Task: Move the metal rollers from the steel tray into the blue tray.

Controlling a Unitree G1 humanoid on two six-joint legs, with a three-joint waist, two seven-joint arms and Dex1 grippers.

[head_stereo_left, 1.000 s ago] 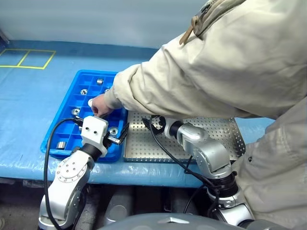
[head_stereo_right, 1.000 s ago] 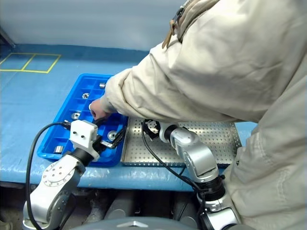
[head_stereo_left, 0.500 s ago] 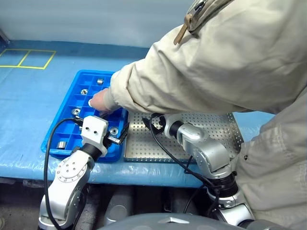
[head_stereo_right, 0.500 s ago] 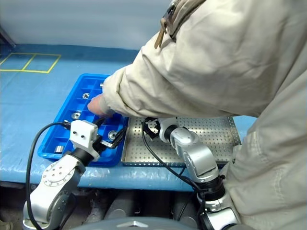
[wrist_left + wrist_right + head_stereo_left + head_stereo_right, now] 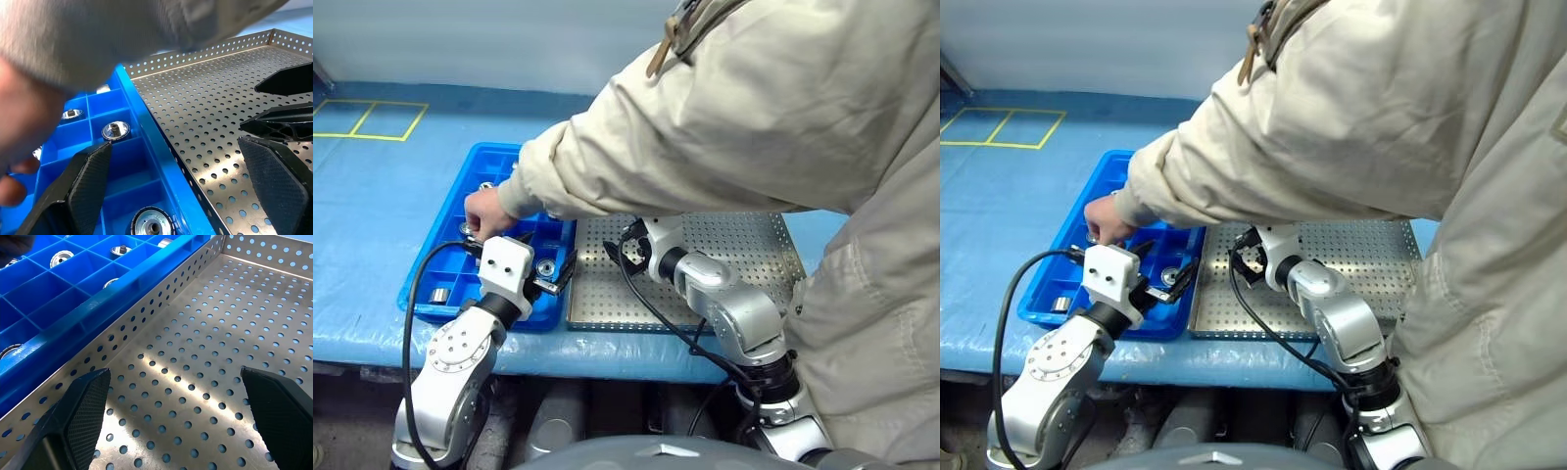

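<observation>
Both claws (image 5: 181,181) (image 5: 186,416) gape wide, apparently empty.

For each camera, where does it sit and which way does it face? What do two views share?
Head eyes: look forward and down at the blue tray, the steel tray, both arms and a person's sleeve.
Left wrist: along the open left hand, above both trays' shared edge.
Right wrist: along the open right hand, over the steel tray.
Shared: both wrist views show metal rollers in blue compartments.
</observation>
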